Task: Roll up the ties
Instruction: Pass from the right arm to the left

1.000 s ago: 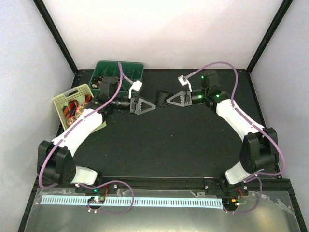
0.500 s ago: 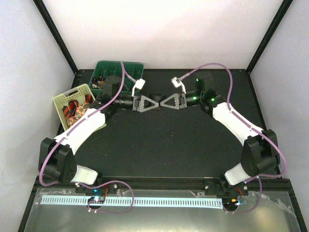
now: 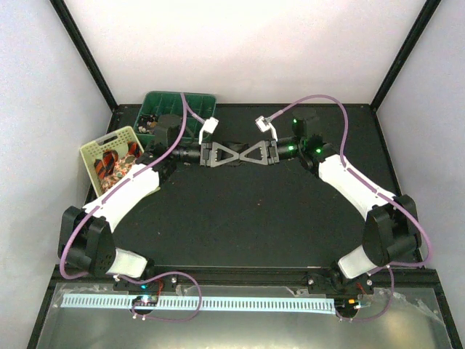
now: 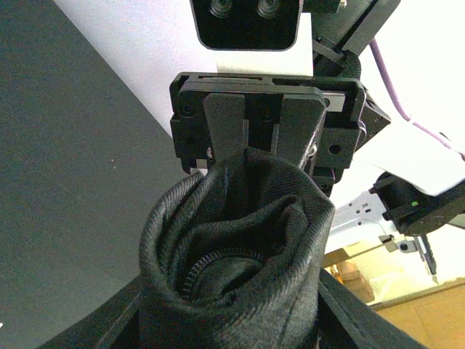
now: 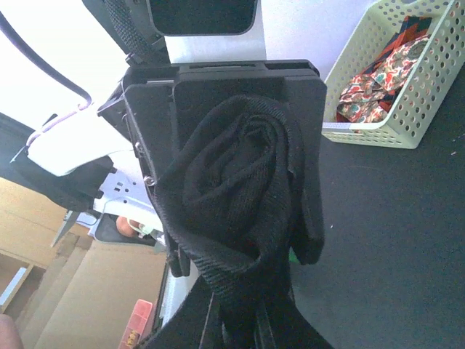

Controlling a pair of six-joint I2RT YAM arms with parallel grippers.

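**Two hands meet tip to tip over a rolled dark tie**

The black desk (image 3: 240, 218) fills the floor of a white-walled booth. The left arm (image 3: 123, 193) sweeps up from its base at the near left corner. The right arm (image 3: 356, 182) does the same from the near right, and both reach toward the middle of the desk's far half.

A green tray (image 3: 196, 102) sits at the far left corner, behind the left arm's wrist, and what lies in it is too small to make out. Just in front of it, at the left edge, stands a pale perforated basket (image 3: 98, 149). It holds loose ties (image 5: 378, 69), one orange-and-black striped and others floral.

The left hand (image 3: 231, 155) and the right hand (image 3: 247, 155) point straight at each other, their tips all but touching above the desk. Between them is the rolled dark tie (image 4: 232, 247), a loose coil of black twill held off the surface.

The right hand is pressed together on the roll: in the left wrist view its two fingers (image 4: 227, 127) pinch the top of the coil. In the right wrist view a strip of the fabric runs down between them.

The left hand's fingers (image 4: 120, 323) stand partly spread on either side of the roll, with fabric filling the gap. Whether they squeeze it cannot be told.
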